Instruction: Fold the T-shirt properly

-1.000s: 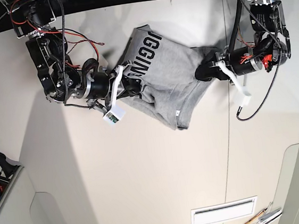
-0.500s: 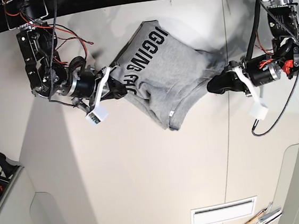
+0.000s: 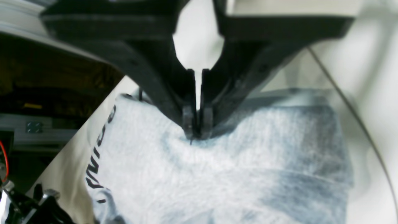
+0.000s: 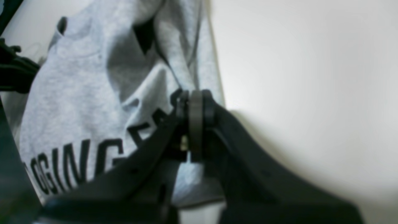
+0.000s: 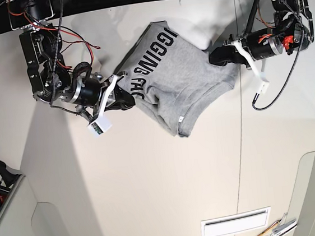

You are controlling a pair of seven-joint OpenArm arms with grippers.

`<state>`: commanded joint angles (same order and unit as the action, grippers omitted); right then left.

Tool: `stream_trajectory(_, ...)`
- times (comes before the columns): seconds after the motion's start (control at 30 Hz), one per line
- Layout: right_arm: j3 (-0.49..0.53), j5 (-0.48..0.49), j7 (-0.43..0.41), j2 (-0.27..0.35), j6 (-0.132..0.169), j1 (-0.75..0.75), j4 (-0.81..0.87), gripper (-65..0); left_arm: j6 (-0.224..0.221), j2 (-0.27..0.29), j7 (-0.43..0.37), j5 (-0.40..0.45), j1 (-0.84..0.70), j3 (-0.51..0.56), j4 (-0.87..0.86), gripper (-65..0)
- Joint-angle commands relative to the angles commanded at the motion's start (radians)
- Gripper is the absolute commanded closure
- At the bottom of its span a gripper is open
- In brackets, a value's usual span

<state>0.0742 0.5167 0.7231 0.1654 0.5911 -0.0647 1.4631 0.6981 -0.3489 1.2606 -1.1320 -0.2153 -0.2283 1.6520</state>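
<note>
Both pincers pinch the T-shirt (image 5: 179, 87); only wrist views show closed jaws.

A robotics lab or test bench: a bare off-white counter (image 5: 154, 197) made of joined panels, two arms with exposed red wiring (image 5: 73, 39) and loose cables, and a dark equipment frame along the counter's far edge.

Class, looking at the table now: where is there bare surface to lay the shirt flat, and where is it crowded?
Bare: the wide table stretch below the T-shirt, down to the vent slot. Crowded: the top, where the left claw and right claw pinch the T-shirt's opposite sides.
</note>
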Motion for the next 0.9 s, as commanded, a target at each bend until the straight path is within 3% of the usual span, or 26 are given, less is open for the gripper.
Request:
stream_trajectory(0.17, 0.0, 0.027, 0.06, 0.0, 0.0, 0.031, 0.0, 0.0, 0.0, 0.008, 0.0, 0.0, 0.033, 0.0, 0.0, -2.6)
stream_trajectory(0.37, 0.0, 0.102, 0.063, 0.0, 0.0, 0.137, 0.0, 0.0, 0.0, 0.008, -0.001, 0.0, 0.072, 0.0, 0.0, -2.6)
stream_trajectory(0.6, 0.0, 0.166, 0.093, 0.0, 0.008, 0.203, 0.008, 0.0, 0.0, 0.055, -0.005, 0.0, 0.08, 0.002, -0.023, -2.6)
stream_trajectory(0.9, 0.0, 0.172, 0.101, 0.0, 0.008, 0.318, 0.172, 0.0, 0.0, 0.058, -0.008, 0.0, 0.133, 0.014, -0.028, -2.6)
